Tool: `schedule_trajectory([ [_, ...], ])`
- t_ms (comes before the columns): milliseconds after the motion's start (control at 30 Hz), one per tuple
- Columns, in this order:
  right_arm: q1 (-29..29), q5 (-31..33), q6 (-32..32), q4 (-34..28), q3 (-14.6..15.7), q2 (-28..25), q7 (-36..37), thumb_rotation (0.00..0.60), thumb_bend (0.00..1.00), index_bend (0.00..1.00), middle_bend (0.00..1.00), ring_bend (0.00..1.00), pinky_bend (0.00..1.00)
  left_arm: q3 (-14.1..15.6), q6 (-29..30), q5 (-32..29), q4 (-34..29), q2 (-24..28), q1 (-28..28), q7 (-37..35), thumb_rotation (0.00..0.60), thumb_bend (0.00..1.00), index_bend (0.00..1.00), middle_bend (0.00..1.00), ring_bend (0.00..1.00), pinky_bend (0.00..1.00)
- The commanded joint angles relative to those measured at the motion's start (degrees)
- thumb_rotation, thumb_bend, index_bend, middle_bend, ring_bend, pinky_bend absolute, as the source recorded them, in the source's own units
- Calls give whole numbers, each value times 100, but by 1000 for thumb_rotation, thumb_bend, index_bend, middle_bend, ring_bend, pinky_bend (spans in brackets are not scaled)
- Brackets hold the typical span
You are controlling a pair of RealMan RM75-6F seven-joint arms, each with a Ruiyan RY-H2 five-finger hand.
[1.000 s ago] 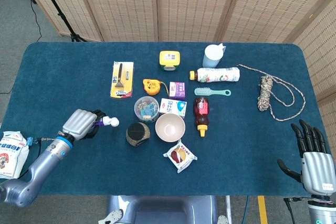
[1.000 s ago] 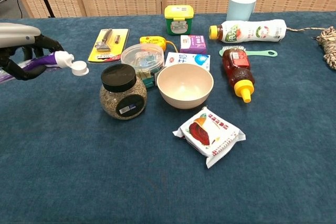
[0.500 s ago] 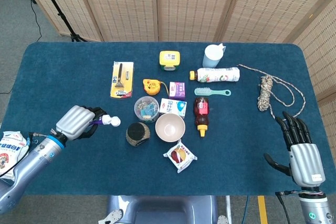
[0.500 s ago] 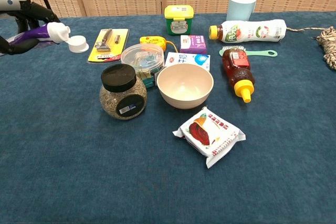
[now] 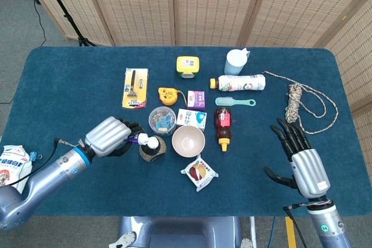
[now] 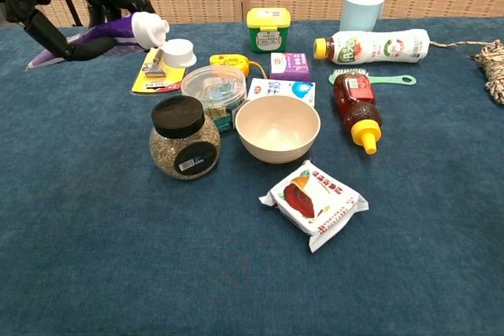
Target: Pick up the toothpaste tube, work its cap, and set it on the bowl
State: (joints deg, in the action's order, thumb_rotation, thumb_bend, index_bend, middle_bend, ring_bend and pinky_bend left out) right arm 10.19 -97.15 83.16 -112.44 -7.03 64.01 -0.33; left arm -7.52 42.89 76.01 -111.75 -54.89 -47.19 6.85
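Purple toothpaste tube (image 6: pixel 102 33) half-hidden, left hand (image 5: pixel 108 137)

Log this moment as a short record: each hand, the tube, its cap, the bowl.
left hand: holds the tube above the table
right hand: open, holds nothing, over the right side of the table
tube: purple, lying roughly level in the hand, nozzle toward the bowl
cap: white, flipped open, hanging from the nozzle
bowl: beige, upright, nothing in it, beside the jar
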Motion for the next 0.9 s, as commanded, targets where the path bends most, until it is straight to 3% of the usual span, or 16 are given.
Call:
schedule_trajectory([
  [33, 177, 2, -178, 17, -43, 120, 126, 600, 218, 0, 0, 0, 0, -93, -170, -147, -37, -72, -180, 66, 600, 1000, 466, 337, 439, 490],
  [900, 1022, 427, -868, 886, -153, 1391, 370, 600, 220, 0, 0, 0, 0, -478, -1432, -1675, 142, -423, -1555, -101, 600, 1000, 491, 354, 445, 490],
])
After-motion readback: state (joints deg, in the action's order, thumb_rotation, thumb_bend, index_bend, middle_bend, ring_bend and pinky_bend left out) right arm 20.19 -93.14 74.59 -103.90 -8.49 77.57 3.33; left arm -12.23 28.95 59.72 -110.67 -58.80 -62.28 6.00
